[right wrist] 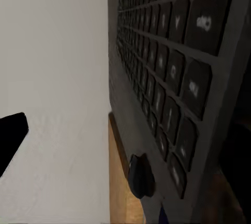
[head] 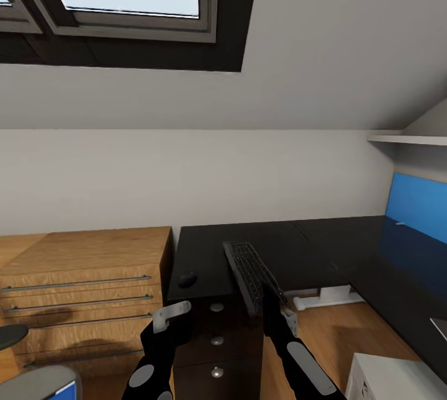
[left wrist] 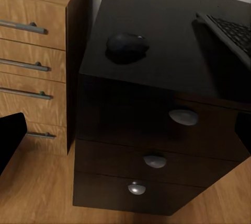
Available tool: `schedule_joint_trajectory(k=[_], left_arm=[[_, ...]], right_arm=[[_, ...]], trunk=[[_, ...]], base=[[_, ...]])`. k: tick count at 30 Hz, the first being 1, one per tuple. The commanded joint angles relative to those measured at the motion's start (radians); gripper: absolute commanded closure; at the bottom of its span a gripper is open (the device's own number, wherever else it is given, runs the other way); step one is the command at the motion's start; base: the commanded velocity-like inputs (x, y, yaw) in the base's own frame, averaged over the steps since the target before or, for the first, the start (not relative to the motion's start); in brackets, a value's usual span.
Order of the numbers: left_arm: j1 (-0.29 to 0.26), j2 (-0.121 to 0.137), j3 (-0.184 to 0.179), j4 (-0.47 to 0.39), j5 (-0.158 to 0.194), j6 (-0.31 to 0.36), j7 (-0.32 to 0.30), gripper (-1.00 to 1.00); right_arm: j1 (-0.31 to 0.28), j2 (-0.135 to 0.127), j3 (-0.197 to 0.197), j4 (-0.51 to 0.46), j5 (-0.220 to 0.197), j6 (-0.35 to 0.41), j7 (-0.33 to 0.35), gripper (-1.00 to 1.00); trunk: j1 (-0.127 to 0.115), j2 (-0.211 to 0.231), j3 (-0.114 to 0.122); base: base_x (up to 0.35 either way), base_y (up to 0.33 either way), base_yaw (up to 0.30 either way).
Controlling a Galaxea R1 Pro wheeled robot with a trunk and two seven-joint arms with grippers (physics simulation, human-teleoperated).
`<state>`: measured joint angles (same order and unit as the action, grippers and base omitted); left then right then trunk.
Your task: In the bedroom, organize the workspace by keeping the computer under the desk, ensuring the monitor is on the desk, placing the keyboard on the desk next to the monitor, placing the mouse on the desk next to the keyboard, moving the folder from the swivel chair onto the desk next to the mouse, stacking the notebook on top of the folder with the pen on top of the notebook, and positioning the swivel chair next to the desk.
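The right gripper [head: 273, 302] is open at the near end of the keyboard [head: 251, 272], a long, stiff, light board tilted over the worktop's [head: 292, 251] front edge, so it may lever in an end grip. The left gripper [head: 171, 315] hangs released; the mouse [head: 187, 279] sits near the worktop's left front corner, under a sloped ceiling.

Desk [head: 292, 251]: smooth black top with a faint satin sheen; drawer fronts [left wrist: 130, 125] of the same dark finish, fitted with rounded, polished metal-look knobs [left wrist: 183, 116]. Back panel [head: 417, 204]: flat, matt blue. Dresser [head: 87, 276], left of the left gripper [head: 171, 316]: light wood grain with brushed metal-look bar handles. Keyboard [head: 251, 276], at the right gripper [head: 276, 313]: dark grey plastic-look body, matt black keys. Mouse [left wrist: 127, 44], ahead of the left gripper: dark, smooth, slightly glossy shell. Floor [head: 323, 331]: light wood boards.
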<state>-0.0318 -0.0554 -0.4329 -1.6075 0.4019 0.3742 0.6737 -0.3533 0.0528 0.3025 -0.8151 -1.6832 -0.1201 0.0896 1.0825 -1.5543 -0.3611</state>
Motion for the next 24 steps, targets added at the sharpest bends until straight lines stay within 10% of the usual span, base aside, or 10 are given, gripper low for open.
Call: schedule_joint_trajectory(k=[1,24], left_arm=[[-0.001,0.0,-0.001,-0.001,0.006,0.003,0.007,-1.0],[-0.001,0.0,-0.001,-0.001,0.006,0.004,0.007,-1.0]], right_arm=[[-0.001,-0.001,0.004,0.001,-0.01,-0.007,0.006,-1.0],[-0.001,-0.01,0.0,-0.001,-0.014,0.003,0.009,-1.0]], trunk=[[0.0,-0.001,-0.001],[0.0,-0.001,-0.001]], base=[[0.0,0.0,0.0],[0.0,0.0,0.0]])
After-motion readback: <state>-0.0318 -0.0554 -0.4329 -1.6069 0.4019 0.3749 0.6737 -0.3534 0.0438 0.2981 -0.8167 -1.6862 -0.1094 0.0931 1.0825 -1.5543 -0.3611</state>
